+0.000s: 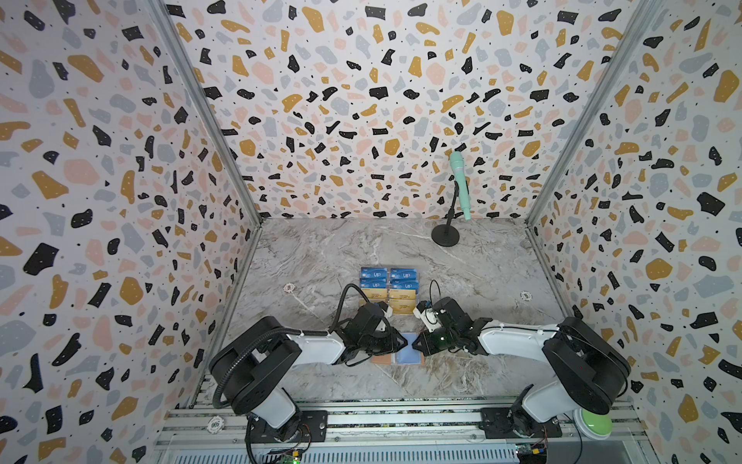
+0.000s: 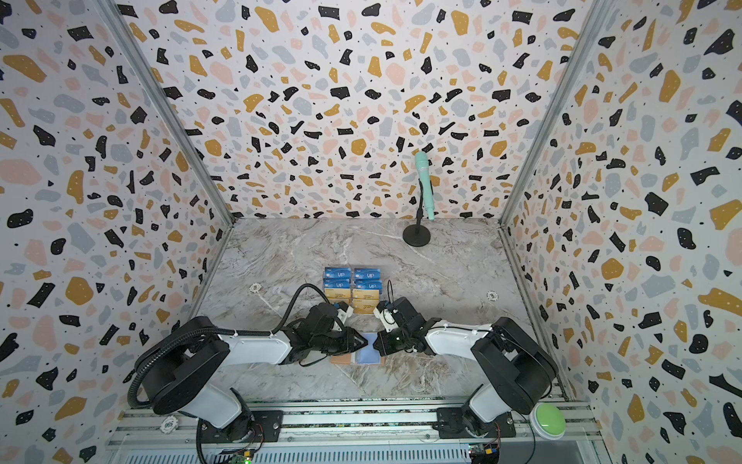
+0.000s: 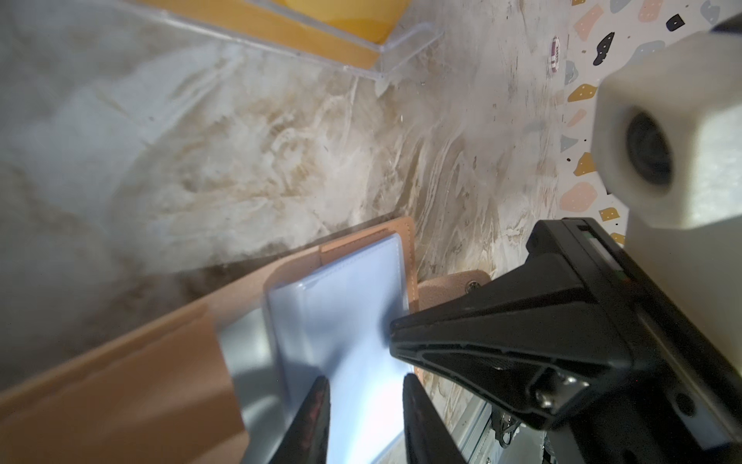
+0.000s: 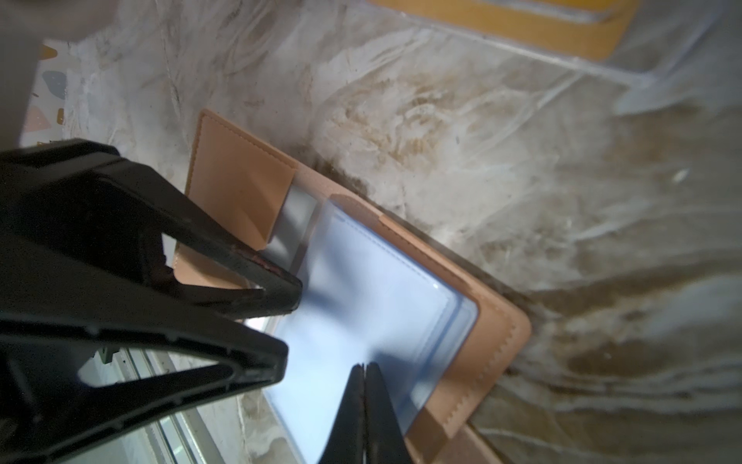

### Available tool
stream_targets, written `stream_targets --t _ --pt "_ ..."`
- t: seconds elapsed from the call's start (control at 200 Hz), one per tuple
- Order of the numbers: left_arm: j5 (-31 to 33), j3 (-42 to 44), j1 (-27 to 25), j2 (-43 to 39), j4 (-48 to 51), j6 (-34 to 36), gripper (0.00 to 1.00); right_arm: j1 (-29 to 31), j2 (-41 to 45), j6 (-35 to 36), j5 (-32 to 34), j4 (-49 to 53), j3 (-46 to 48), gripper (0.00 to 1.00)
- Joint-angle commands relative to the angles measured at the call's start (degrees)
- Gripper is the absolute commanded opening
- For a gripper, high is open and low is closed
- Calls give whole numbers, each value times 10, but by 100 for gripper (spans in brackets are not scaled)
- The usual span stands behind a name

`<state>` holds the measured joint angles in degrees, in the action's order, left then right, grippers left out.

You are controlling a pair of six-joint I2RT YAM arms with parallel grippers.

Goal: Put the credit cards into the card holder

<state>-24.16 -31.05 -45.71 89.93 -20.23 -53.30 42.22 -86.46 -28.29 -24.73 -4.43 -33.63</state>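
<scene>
The card holder, a salmon-pink booklet, lies open on the marble between both grippers, its pale blue clear sleeves facing up and its snap tab at one side. My left gripper hovers open over the sleeves, and only sleeve shows between its fingers. My right gripper is shut, its tips down on the sleeve; whether it pinches a leaf I cannot tell. In both top views the two tips nearly meet over the holder. The credit cards, blue VIP ones and gold ones, stand just behind the grippers.
The cards sit in a clear acrylic tiered stand. A mint microphone on a black stand rises at the back right. Poker chips lie on the marble. A green button sits on the front rail.
</scene>
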Motion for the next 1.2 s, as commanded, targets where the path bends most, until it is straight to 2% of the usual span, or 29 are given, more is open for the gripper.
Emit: stream_targets --t 0.0,0.621,1.191 --pt "-8 -13 4 9 -5 8 33 -3 -7 -4 4 9 10 7" --pt "12 23 4 -10 -13 -25 33 -3 -6 -8 2 6 15 6" --pt "-31 43 4 26 -98 -78 33 -2 -6 -12 -3 -6 17 6"
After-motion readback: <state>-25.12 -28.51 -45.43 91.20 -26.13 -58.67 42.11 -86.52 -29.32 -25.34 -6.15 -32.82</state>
